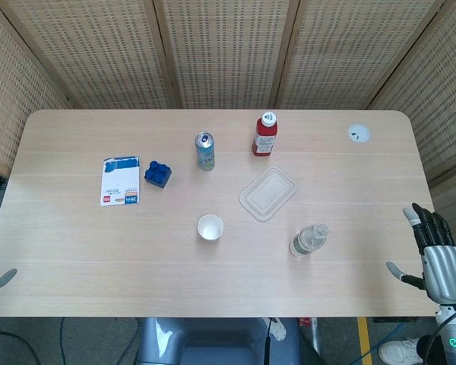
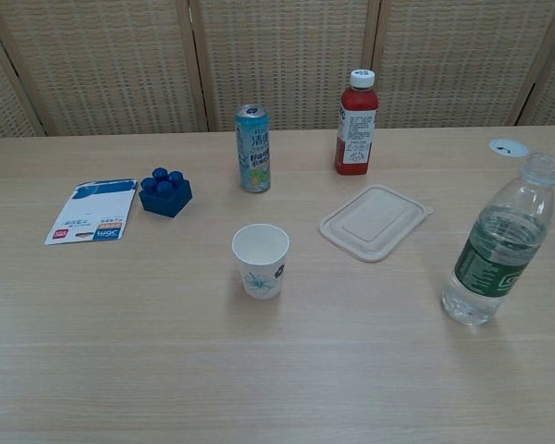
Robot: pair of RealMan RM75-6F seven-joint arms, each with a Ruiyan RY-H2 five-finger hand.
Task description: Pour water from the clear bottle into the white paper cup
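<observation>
Two camera views show a light wooden table (image 1: 76, 251) in front of woven screens. Near the right front stands the clear bottle (image 2: 501, 242), upright, capped, with a green label and water inside; in the head view it appears at (image 1: 309, 240). To its left, well apart and near the table's middle front, stands the white paper cup (image 2: 260, 260), upright and open-mouthed, bearing a small printed motif. Between and behind these two lies a clear flat plastic lid (image 2: 375, 221). Farther back stand a red drink bottle (image 2: 356, 124) with a white cap and, to its left, a slim light-blue can (image 2: 252, 148). At the left lie a blue toy block (image 2: 165, 193) and, just beside it, a white-and-blue packet (image 2: 93, 212). A small white round fitting (image 1: 358, 134) sits in the table's far right corner. The right hand (image 1: 435, 253) hovers off the right front edge, fingers extended and apart, holding nothing, well apart from the bottle. Only a fingertip of the left hand (image 1: 3, 279) shows at the left edge; its state cannot be told.
</observation>
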